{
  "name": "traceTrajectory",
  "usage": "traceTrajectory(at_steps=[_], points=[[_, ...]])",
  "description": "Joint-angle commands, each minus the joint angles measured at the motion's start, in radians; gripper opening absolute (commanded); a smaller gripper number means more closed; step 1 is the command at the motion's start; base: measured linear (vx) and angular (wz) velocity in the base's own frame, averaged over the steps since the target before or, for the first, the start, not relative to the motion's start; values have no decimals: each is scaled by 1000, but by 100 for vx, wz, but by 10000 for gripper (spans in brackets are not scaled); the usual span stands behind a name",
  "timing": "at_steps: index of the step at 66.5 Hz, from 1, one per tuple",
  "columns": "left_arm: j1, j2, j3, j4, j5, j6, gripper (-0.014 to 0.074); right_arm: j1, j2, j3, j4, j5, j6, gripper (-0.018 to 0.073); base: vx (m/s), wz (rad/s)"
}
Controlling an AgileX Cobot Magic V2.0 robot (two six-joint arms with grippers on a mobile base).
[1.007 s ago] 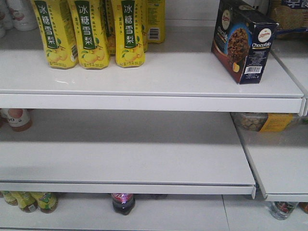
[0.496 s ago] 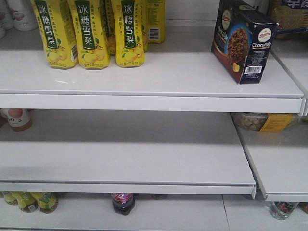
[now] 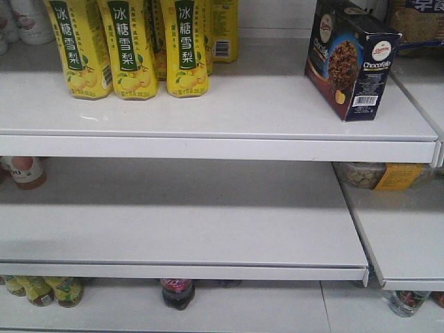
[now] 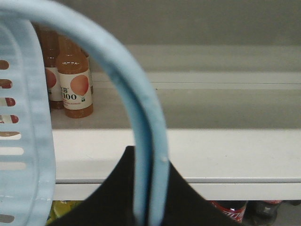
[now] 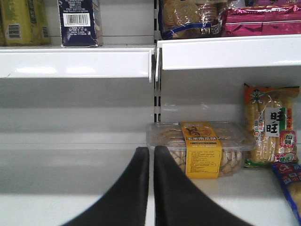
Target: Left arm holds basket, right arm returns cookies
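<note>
The cookies carton (image 3: 352, 59), dark navy and brown and marked "Chocofello", stands upright at the right end of the top shelf (image 3: 222, 132); its barcode end also shows in the right wrist view (image 5: 78, 22). My left gripper (image 4: 150, 188) is shut on the flat light blue handle (image 4: 143, 122) of the basket, whose slotted wall (image 4: 21, 141) fills the left edge. My right gripper (image 5: 151, 162) is shut and empty, low in front of the middle shelf, well below the carton. Neither arm shows in the front view.
Yellow pear-drink bottles (image 3: 128, 48) stand at the top shelf's left. A clear cookie tub with a yellow label (image 5: 202, 148) and snack packets (image 5: 273, 125) sit right of my right gripper. Orange juice bottles (image 4: 75, 84) stand behind the basket handle. Bottles (image 3: 177, 291) line the bottom shelf.
</note>
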Motion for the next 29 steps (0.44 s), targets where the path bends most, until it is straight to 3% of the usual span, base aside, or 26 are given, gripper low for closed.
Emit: traceTrajectory(at_steps=[1, 29], points=[[-3, -18, -31, 12, -102, 20, -3, 0, -13, 19, -12, -72, -3, -6, 0, 0], [-3, -18, -31, 12, -102, 20, -3, 0, -13, 19, -12, -72, -3, -6, 0, 0]])
